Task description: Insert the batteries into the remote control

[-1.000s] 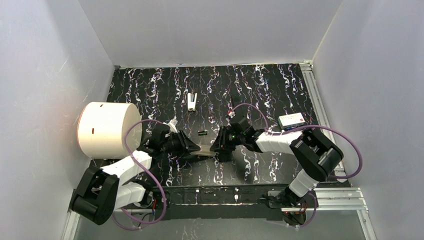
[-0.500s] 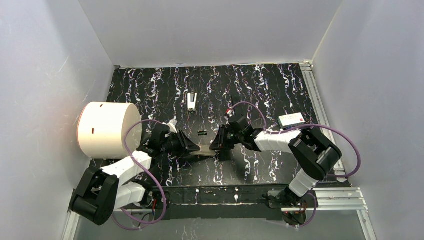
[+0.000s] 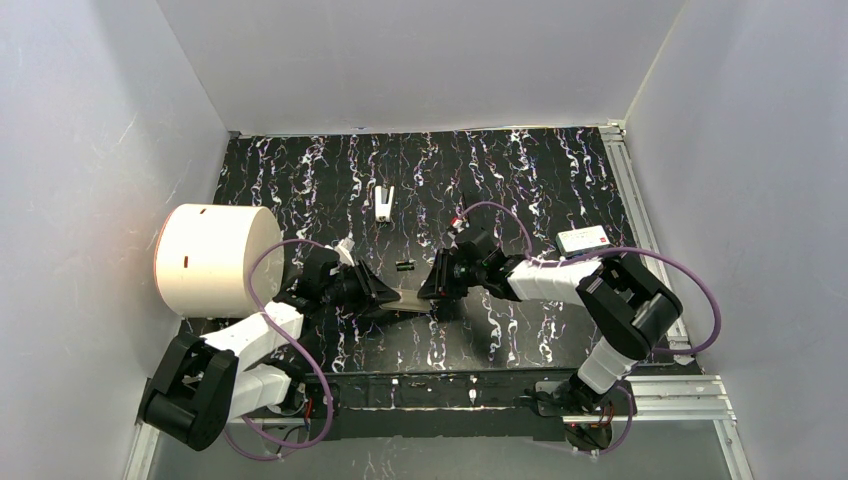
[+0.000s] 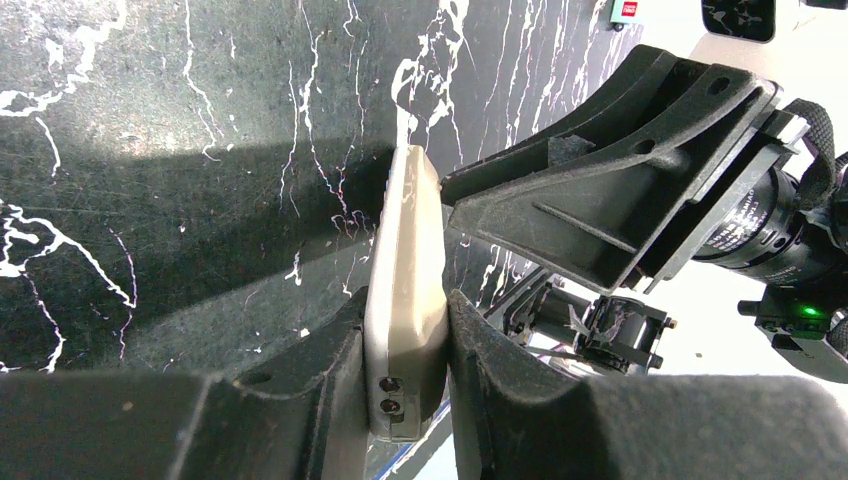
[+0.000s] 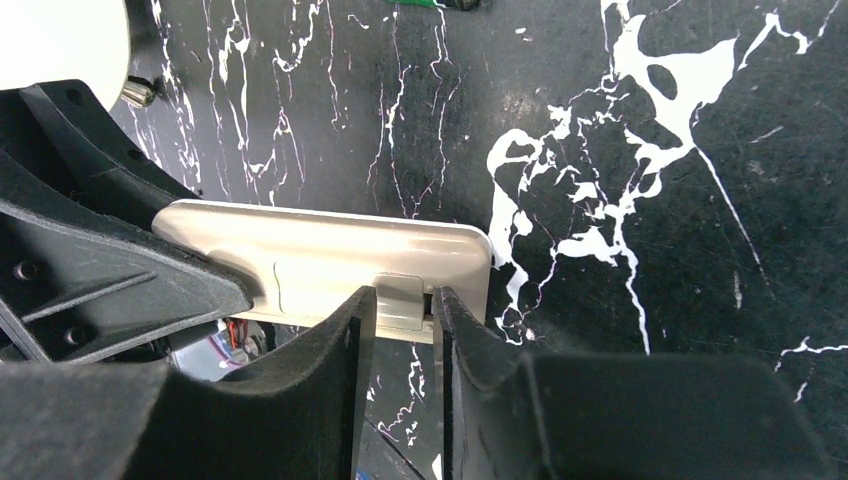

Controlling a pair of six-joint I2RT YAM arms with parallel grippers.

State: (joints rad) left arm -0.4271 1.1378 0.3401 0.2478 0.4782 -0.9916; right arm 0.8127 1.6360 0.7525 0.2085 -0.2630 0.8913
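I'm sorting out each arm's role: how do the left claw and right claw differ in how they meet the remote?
The left claw clamps the remote across its broad faces. The right claw only brackets a small tab on its rim, and contact there is unclear. The left claw sits at one end, the right claw near the other. Both work the same remote.

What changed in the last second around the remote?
The right arm's wrist rolled a little. The right gripper edged slightly toward the left arm along the remote, and its cable loop rose. Nothing was visibly taken hold of or let go. Unchanged: the left gripper stays clamped on the remote, and the green battery lies on the table just beyond it.
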